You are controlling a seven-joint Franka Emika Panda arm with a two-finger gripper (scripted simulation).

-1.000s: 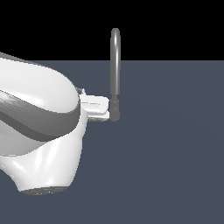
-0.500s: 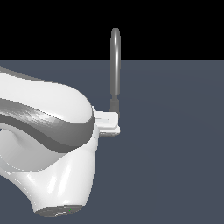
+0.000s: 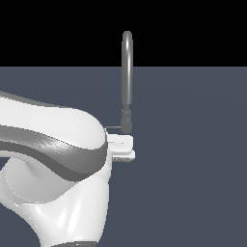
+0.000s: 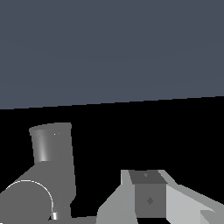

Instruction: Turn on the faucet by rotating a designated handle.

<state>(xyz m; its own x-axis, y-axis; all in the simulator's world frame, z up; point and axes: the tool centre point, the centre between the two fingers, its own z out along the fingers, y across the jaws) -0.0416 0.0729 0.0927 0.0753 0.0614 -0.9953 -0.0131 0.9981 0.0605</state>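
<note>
Exterior view: faucet (image 3: 127, 72) upright on dark bench (image 3: 193, 144), arched top. Handle (image 3: 112, 127), thin rod, projects from base toward exterior view's left. Gripper (image 3: 121, 147) just below base, mostly hidden by white arm (image 3: 53, 144); open or closed: cannot tell.

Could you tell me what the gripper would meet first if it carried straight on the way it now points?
Probably nothing: the gripper points toward the exterior view's right, with its tip just below the rounded base and the thin handle. Depth is unclear, so it might be in front of them.
</note>
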